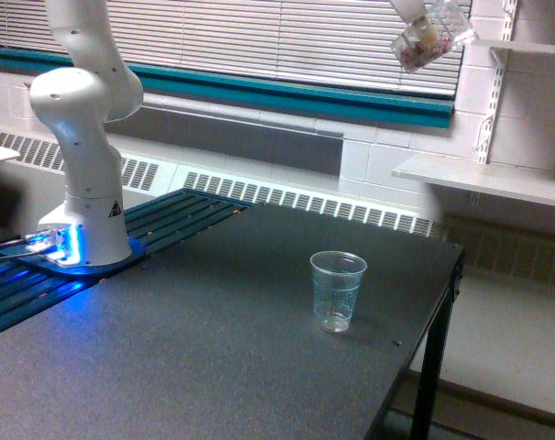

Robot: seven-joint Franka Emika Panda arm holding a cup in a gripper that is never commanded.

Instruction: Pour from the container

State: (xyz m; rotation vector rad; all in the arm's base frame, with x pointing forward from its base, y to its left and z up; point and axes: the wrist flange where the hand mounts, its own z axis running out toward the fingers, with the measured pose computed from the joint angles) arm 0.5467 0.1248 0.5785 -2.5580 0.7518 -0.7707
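At top right of the exterior view, the gripper (407,11) is almost wholly cut off by the frame edge; only a pale sliver of it shows above the container (430,35), so its fingers cannot be made out. Judged from the container hanging in mid-air beneath that sliver, the gripper is closed around it, but the grip itself is not visible

Container: small clear faceted tumbler, tilted well off upright, reddish and pale bits bunched at its lower end toward the exterior view's left. Which end is the mouth cannot be told at this size. Nothing seen falling from it

Receiving cup (338,291): clear ribbed tapered plastic cup, upright on the dark table (213,348), near the table's right edge, well below the container and off to its left in the view. It looks empty, though its bottom is too glassy to be sure

Arm base (83,220) stands at the table's far left, blue light at its foot

Judgement on step: container is high and not over the cup, so pouring here would scatter. Notes for doing it well:
- bring the container over the cup first and lower it close to the rim
- keep the tilt shallow while travelling
- tip slowly; loose bits tend to release in a clump
- avoid nudging the light cup, which sits near the edge
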